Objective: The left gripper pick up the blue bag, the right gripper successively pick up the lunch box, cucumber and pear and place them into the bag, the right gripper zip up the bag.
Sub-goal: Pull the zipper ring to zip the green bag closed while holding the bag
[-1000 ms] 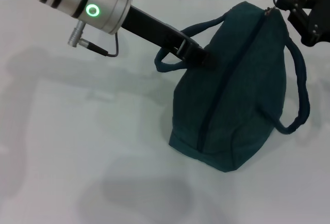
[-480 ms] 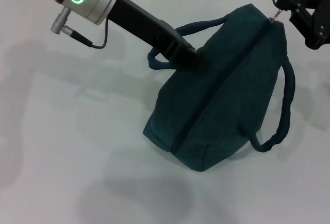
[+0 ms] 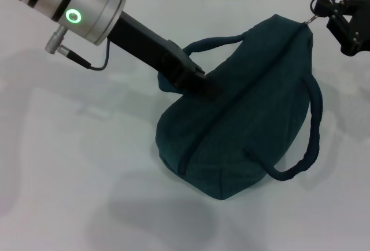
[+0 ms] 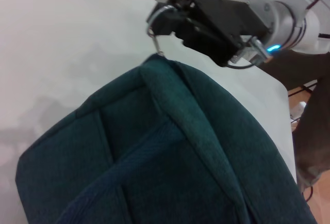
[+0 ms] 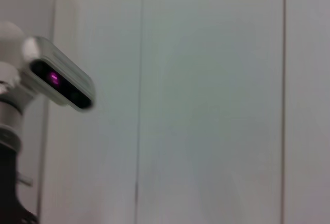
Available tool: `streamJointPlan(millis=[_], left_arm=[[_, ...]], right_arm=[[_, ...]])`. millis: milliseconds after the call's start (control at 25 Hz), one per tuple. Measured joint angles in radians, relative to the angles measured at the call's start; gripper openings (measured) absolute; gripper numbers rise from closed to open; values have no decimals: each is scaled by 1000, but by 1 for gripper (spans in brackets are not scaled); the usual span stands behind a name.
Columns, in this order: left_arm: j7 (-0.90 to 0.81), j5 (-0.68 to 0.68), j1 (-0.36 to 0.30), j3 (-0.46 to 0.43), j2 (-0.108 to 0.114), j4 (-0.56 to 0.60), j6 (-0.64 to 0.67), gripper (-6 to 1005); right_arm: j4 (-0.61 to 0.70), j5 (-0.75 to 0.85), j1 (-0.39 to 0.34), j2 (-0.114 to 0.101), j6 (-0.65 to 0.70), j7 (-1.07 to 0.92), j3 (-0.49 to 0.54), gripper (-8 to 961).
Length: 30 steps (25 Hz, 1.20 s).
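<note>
**A:** Where is the blue bag (image 3: 243, 118) now?

**B:** We see it sitting on the white table (image 3: 75, 164), a bit to the right of the middle. It leans over to one side. Its zipper line (image 3: 231, 103) runs from the low front end up to the far top corner, and it looks closed all the way.

**A:** What is our left gripper (image 3: 199, 83) doing?

**B:** It reaches in from the upper left and presses against the side of the bag, right by the near handle (image 3: 211, 41). We think it pinches the bag there, but its tips are hidden by the cloth, so we cannot tell for sure.

**A:** And our right gripper (image 3: 324, 9)?

**B:** It is up at the far right, at the top corner of the bag. In the left wrist view its fingers (image 4: 172, 20) are pinched tight on the little metal zipper ring (image 4: 154, 30).

**A:** And the other handle (image 3: 309, 141)?

**B:** It hangs loose down the right side of the bag.
</note>
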<state>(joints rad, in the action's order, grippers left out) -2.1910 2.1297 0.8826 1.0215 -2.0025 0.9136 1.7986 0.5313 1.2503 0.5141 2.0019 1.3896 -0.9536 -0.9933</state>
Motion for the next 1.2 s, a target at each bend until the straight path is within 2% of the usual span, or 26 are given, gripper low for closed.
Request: streamJointPlan(millis=[320,840,1200], left_arm=[[16,0,-12,-3,0,-1,9,45],[23,-6,-9,-10,-6,-1,7,50],[48,-28,-16,-14,-16,-1,2,54]], right_arm=[[-34,46,11,8,-102,36,-5,6],[-72,159,16,10,-140,31,-20,7],[-89,172,10,8,-157,5,-29,7]])
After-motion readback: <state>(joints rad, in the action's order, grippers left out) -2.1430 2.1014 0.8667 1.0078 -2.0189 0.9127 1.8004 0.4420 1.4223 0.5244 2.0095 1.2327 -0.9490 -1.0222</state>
